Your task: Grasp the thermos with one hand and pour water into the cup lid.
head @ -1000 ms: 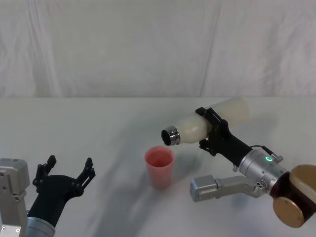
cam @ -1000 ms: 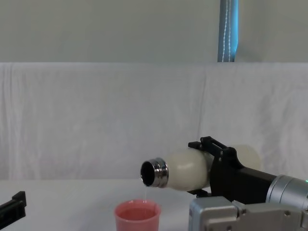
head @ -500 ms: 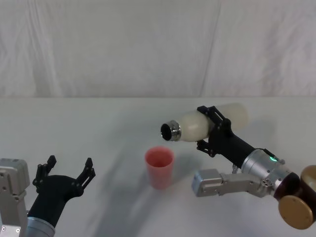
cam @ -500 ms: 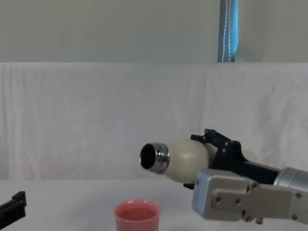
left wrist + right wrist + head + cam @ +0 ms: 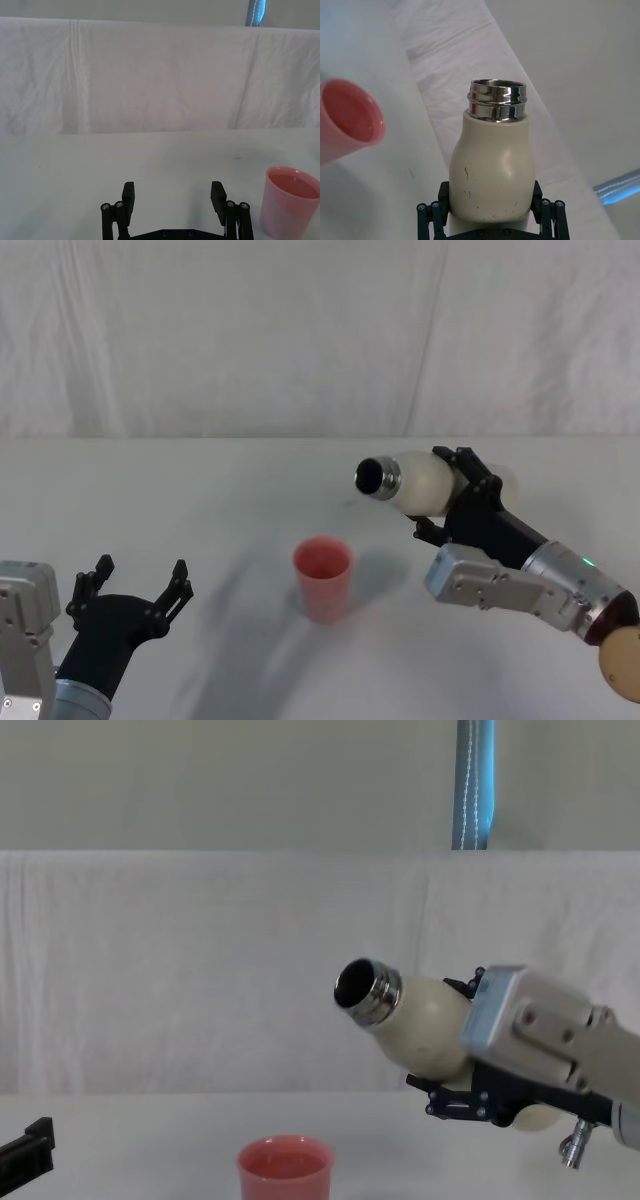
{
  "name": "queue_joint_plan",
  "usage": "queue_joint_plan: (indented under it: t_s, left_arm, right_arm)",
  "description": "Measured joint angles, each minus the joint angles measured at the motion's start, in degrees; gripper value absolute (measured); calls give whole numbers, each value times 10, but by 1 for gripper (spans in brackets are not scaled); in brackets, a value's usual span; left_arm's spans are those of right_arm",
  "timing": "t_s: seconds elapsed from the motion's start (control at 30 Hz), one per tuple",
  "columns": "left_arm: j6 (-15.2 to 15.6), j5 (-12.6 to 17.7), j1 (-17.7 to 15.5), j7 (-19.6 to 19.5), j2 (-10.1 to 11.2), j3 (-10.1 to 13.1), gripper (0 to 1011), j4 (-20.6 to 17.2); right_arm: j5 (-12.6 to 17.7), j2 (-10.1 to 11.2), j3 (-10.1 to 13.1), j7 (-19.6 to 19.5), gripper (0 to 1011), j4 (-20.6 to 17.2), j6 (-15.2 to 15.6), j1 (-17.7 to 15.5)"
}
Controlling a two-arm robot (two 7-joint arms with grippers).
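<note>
The cream-white thermos [image 5: 420,483] hangs tilted in the air above the table, right of the cup lid, its open steel neck [image 5: 378,477] pointing up and to the left. My right gripper [image 5: 450,498] is shut around the thermos body [image 5: 492,170], one finger on each side. In the chest view the thermos [image 5: 420,1015] has its mouth well above the cup lid [image 5: 285,1170] and off to its right. The pink cup lid [image 5: 322,575] stands upright on the table with liquid inside [image 5: 345,120]. My left gripper [image 5: 140,575] rests open and idle at the near left, with the cup lid [image 5: 290,200] off to its side.
The white table [image 5: 200,490] runs back to a draped white cloth wall [image 5: 250,330]. A blue pole [image 5: 475,785] rises behind the cloth. My right arm's grey housing [image 5: 490,585] hovers over the table right of the cup lid.
The right gripper has swung the thermos up and to the right. Its mouth was just above the cup lid with a thin stream falling; now it points upward, away from the cup lid. The left arm is still.
</note>
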Motion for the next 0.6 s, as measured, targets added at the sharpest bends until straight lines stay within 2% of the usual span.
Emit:
queue_joint_plan:
  t_s: [0.03, 0.33, 0.6]
  left_arm:
    - [0, 0, 0, 0, 0, 0, 1001, 0]
    - [0, 0, 0, 0, 0, 0, 1001, 0]
    - [0, 0, 0, 0, 0, 0, 1001, 0]
  right_arm:
    - [14, -2, 6, 8, 962, -5, 1, -5]
    - [71, -13, 37, 45, 962, -26, 8, -29]
    - [148, -23, 68, 91, 962, -37, 16, -53]
